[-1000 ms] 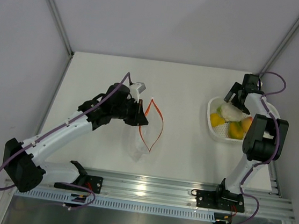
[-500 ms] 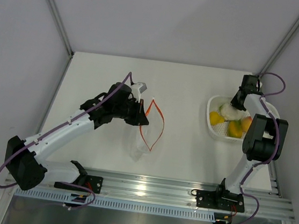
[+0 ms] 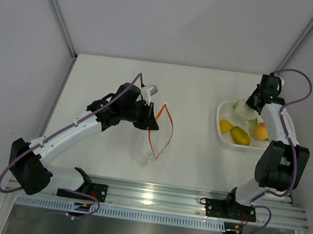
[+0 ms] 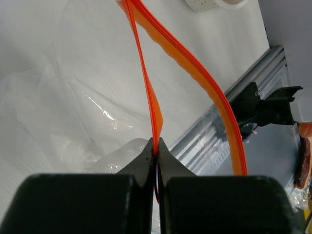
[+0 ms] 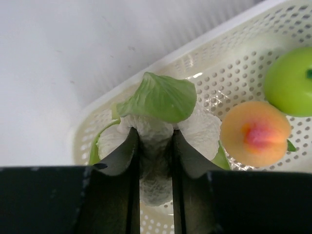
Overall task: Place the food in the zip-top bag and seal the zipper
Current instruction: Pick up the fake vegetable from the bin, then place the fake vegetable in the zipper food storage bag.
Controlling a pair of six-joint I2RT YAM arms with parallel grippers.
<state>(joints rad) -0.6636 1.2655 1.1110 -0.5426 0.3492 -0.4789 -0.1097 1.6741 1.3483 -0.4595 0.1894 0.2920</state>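
Over on the left, the left gripper [image 3: 152, 118] [image 4: 157, 146] has its fingers pressed fully together on one lip of the zipper [image 3: 169, 131] [image 4: 195, 68], pinching the orange-red strip and holding that side up. The other lip bows away to the right, so the mouth of the zip-top bag [image 3: 147, 152] [image 4: 73, 97] stands open as a narrow lens. Its long axis runs from the far side of the table [image 3: 199, 88] toward the near edge, and the clear body sags crumpled below it on the near side.

Across a bare stretch of table sits the white mesh basket [image 3: 220, 138] [image 5: 234, 63], well apart from the bag. It holds a yellow fruit [image 3: 225, 125], an orange fruit [image 3: 241, 135], a peach [image 3: 261, 130] [image 5: 253, 134] and a green apple [image 5: 291, 83].

At the basket's far-left corner, the right gripper [image 3: 251, 105] [image 5: 156, 139] is closed partway, its two fingers clamped on the white stalk of the leafy vegetable [image 3: 240, 108] [image 5: 158, 100], green leaf pointing away from the wrist. Whether the piece is clear of the basket floor I cannot tell.

The coming move likely turns on one fact: the bag's mouth lies to the left of the held vegetable and slightly nearer. The right arm would have to carry it leftward and line the stalk up with that far-to-near slit.
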